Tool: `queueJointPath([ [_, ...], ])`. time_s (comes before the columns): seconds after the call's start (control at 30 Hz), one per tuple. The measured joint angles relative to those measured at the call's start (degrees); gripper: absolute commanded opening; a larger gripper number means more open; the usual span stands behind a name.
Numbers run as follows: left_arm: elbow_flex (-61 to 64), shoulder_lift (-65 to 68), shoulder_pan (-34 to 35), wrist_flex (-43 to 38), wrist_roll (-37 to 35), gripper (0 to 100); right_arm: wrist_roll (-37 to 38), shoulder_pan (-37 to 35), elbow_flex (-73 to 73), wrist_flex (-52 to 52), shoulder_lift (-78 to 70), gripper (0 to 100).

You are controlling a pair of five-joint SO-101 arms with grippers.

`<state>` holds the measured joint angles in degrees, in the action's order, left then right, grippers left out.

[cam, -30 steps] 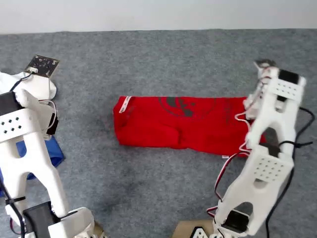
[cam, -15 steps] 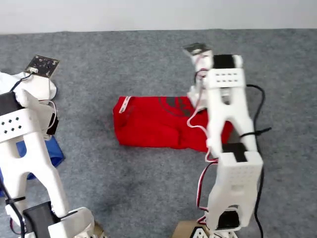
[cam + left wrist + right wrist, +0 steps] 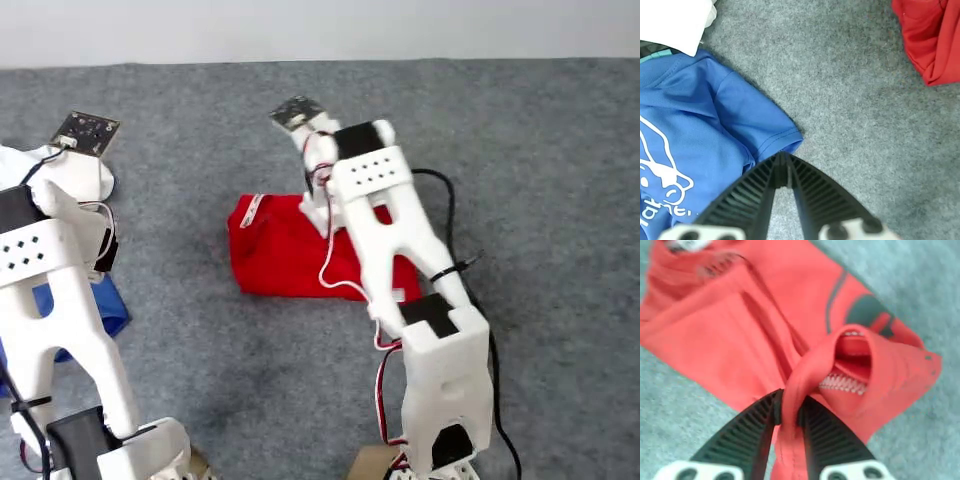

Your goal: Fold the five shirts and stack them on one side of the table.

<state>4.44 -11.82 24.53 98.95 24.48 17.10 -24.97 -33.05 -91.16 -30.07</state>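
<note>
Right claw (image 3: 789, 405) is pinching a raised fold of the red shirt (image 3: 715, 335), black fingers pressing the cloth from both sides. That shirt is lying near the middle of the grey carpet (image 3: 520, 150), bunched into a narrow band, showing a dark print and a white neck label. Left claw (image 3: 783, 159) is hanging pressed together, holding nothing, just beside the blue shirt (image 3: 695, 130) and near a white shirt (image 3: 675, 20).

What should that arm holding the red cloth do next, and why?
Probably carry the pinched edge over to the collar end, then lower it. The right claw is shut on a fold of the red fabric shirt, lifted above the rest, so the fold is not yet laid flat.
</note>
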Motion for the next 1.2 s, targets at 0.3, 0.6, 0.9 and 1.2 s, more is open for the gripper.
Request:
queueJointPath([
  [0.3,7.2,0.0,0.0,0.0,0.0,0,2.8,-4.8,0.0,4.2,0.0,1.0],
  [0.6,7.4,0.0,0.0,0.0,0.0,0,3.9,-8.3,0.0,9.4,-2.4,1.0],
  [0.9,7.4,0.0,0.0,0.0,0.0,0,5.7,-9.7,0.0,11.5,-2.5,1.0],
  [1.2,7.4,0.0,0.0,0.0,0.0,0,8.9,-11.8,0.0,13.5,-3.7,11.6],
])
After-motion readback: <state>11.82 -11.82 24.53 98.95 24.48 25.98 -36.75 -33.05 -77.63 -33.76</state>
